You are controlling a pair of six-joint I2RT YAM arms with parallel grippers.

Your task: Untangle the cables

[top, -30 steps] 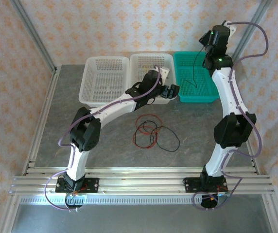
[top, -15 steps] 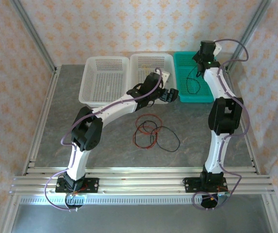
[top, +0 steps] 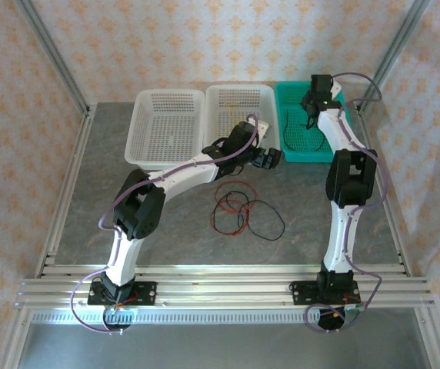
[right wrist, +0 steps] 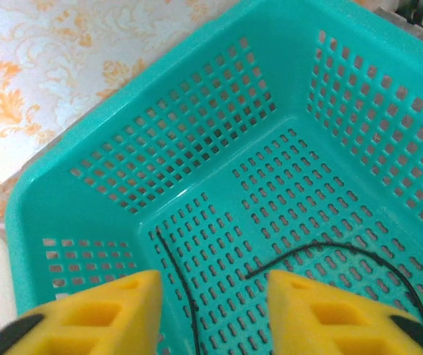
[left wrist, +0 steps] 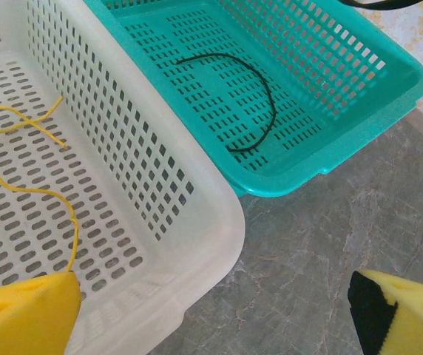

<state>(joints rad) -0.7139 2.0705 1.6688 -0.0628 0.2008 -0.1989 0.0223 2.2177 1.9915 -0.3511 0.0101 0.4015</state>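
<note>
Above the grey table (top: 89, 192), left pincer (left wrist: 211, 310) and right pincer (right wrist: 210, 296) gape empty; black cable (left wrist: 269, 103) lies in teal basket (left wrist: 344, 139).

Red-black tangle (top: 239, 207) on table (top: 181, 227); black cable (left wrist: 269, 92) in teal basket (left wrist: 330, 159); yellow cable (left wrist: 73, 229) in white basket (left wrist: 219, 214).

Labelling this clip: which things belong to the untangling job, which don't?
Job: red and black thin wires tangled on table; thin black wire in teal plastic basket; thin yellow wire in white perforated basket.
Other: thick lavender robot cables.
</note>
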